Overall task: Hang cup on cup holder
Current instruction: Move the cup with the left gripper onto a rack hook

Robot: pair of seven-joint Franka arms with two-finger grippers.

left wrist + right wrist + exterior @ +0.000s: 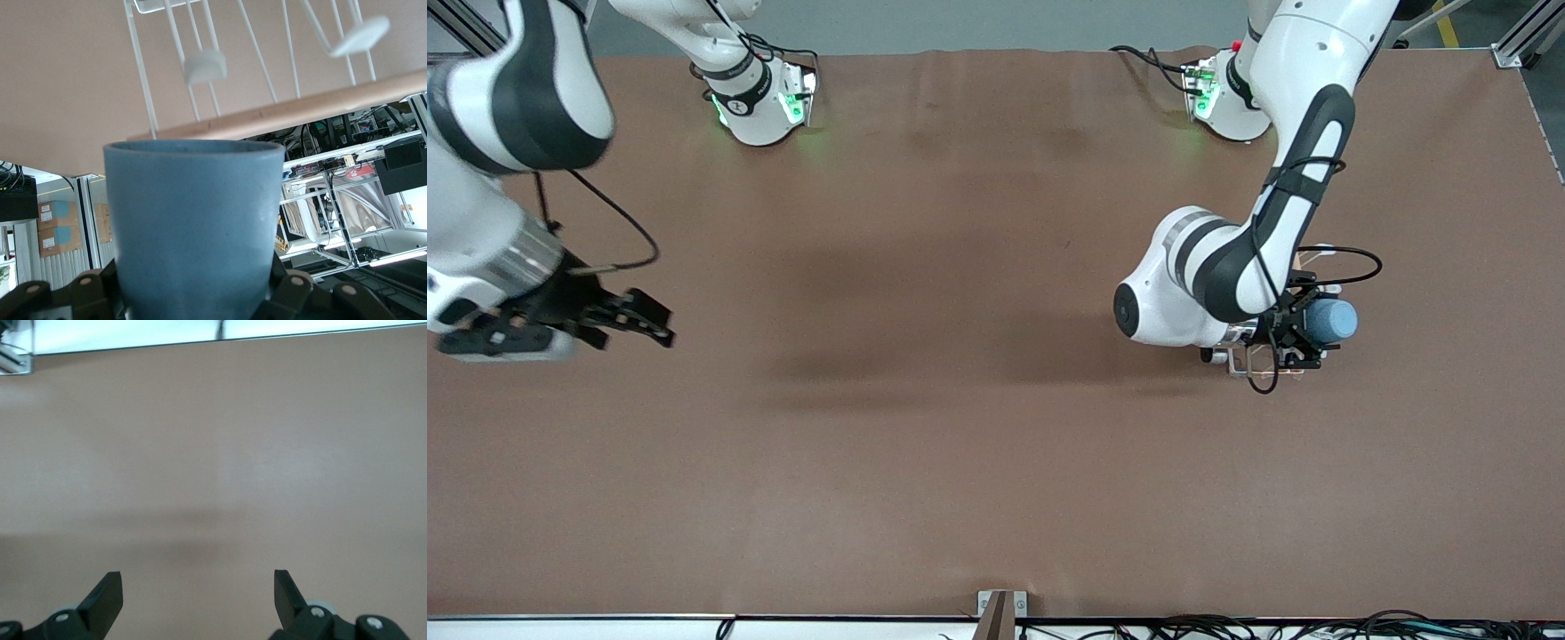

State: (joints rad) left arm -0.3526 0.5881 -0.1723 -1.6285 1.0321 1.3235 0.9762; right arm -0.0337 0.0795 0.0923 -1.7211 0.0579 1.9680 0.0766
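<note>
My left gripper [1303, 336] is shut on the light-blue cup [1334, 320] and holds it on its side at the left arm's end of the table. In the left wrist view the cup [193, 227] fills the lower middle, with my dark fingers [293, 293] on either side of it. Close past its rim stands the cup holder [200, 63], with white wire prongs and a light wooden rod [300, 107]. In the front view the arm hides most of the holder; only bits of white wire show on both sides of the gripper. My right gripper [627, 320] is open and empty and moves fast above the table's right-arm end [198, 600].
A brown cover [960, 427] spreads over the whole table. A small metal bracket [1000, 604] and cables [1316, 627] lie along the edge nearest the camera. The two arm bases [765, 107] stand along the edge farthest from the camera.
</note>
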